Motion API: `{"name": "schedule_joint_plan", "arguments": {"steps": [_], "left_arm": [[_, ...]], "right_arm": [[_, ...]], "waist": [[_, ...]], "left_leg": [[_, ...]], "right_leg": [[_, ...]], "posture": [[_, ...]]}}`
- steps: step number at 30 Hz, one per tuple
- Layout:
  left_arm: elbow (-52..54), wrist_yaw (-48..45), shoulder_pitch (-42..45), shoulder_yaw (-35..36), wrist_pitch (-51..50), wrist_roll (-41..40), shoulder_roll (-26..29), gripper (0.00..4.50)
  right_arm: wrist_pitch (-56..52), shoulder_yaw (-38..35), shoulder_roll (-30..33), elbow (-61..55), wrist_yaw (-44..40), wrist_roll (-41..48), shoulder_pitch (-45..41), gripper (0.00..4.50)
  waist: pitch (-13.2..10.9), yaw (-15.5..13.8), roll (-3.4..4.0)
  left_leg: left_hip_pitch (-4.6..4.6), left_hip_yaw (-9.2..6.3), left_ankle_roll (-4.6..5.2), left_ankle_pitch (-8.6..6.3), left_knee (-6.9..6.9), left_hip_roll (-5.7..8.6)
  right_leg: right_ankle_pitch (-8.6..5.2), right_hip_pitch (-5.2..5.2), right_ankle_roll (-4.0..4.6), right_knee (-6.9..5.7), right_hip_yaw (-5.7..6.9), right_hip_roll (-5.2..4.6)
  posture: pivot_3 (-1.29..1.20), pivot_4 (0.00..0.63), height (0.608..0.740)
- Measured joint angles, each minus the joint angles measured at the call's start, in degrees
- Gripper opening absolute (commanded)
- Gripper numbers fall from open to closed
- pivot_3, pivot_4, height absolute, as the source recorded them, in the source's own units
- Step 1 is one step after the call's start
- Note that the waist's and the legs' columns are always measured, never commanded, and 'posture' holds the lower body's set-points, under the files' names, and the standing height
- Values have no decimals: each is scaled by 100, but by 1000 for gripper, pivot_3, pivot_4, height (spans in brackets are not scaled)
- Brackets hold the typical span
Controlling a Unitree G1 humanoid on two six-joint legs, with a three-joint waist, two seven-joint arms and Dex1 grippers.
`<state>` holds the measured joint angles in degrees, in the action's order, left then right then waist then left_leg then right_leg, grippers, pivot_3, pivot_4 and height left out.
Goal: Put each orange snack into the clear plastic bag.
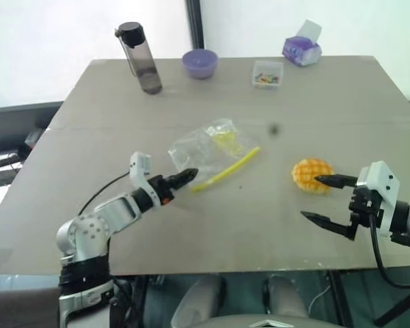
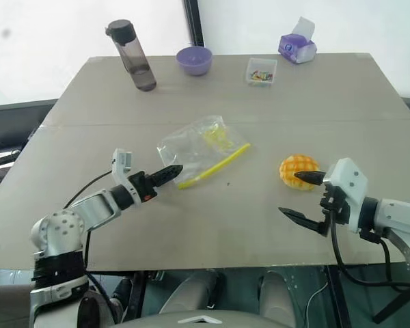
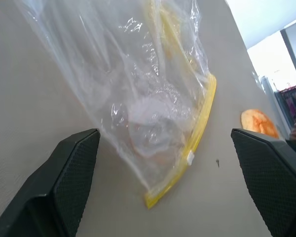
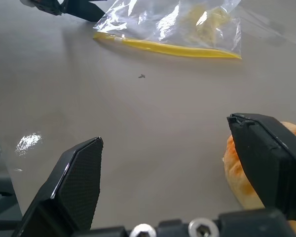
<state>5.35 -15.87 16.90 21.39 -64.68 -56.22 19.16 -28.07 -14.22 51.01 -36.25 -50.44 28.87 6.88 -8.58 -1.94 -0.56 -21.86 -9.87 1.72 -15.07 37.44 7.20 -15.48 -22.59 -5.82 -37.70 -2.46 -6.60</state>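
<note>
The snack (image 1: pixel 312 174) lies on the desk (image 1: pixel 342 109), well right of the bag (image 1: pixel 208 148), still outside it. Both claws are spread and empty: the left claw (image 1: pixel 183 179) at the bag's near corner, the right claw (image 1: pixel 326 199) just beside the snack. A one-sided pinch could shove the bun away; the limp bag may slide or stay flat.

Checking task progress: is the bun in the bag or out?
Out. The bun sits on the bare table, apart from the bag, by the right hand.
</note>
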Motion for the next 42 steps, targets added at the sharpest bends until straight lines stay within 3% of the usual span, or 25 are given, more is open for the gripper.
{"name": "schedule_joint_plan", "arguments": {"steps": [6,9,15,16,24,29,31,35,42], "left_arm": [[-561,299,441,122,7,17,-462,4500],[-1317,732,950,529,-20,-151,-852,3148],[-1561,930,1126,603,-345,-266,-855,187],[-1548,930,1166,589,-401,-276,-849,28],[-1553,937,1195,679,-717,-517,-922,28],[-1615,970,1168,889,-1263,-1207,-1179,28],[-1606,1016,1145,954,-1554,-1563,-1147,28],[-1546,1150,1054,943,-1884,-2071,-1151,28],[-1218,1505,650,598,-2025,-3109,-1000,28]], "right_arm": [[83,39,-78,1,81,-109,-45,4465],[96,109,-159,-1,118,-145,-65,4500],[96,211,-231,-1,214,-199,-73,4500],[97,215,-263,-2,227,-206,-76,4500],[153,566,-434,3,502,-597,-261,4500],[235,1566,-766,349,1107,-1596,-983,4500],[727,2289,-784,890,1269,-2497,-1423,4500],[1425,3040,-1080,1905,1555,-3521,-2101,4500],[2457,3270,-1465,3410,2011,-4445,-3014,4500]], "waist": [[30,-110,22],[36,-154,18],[35,-148,14],[36,-159,16],[35,-163,14],[14,-112,-21],[7,-6,-34],[5,128,-36],[4,166,-39]], "left_leg": [[3,-2,0,1,6,9],[7,-6,-6,5,11,10],[-4,-6,-5,5,12,14],[-3,-6,-5,5,11,14],[-6,-6,-6,5,12,15],[-14,-9,-7,6,13,17],[-16,-5,-8,6,12,15],[-14,-2,-9,8,12,15],[-14,-1,-11,9,11,13]], "right_leg": [[1,8,-2,-5,2,-8],[2,12,-6,-8,6,-5],[2,0,-6,-8,2,-10],[2,0,-6,-9,2,-10],[2,-1,-6,-10,1,-9],[2,-17,-6,-12,2,-8],[2,-21,-6,-16,-3,-6],[2,-22,-6,-20,-7,-5],[2,-24,-5,-20,-9,-3]], "posture": [[0,150,740],[0,150,740],[0,150,740],[0,150,740],[0,150,740],[0,150,740],[0,150,740],[0,150,740],[0,150,740]]}}
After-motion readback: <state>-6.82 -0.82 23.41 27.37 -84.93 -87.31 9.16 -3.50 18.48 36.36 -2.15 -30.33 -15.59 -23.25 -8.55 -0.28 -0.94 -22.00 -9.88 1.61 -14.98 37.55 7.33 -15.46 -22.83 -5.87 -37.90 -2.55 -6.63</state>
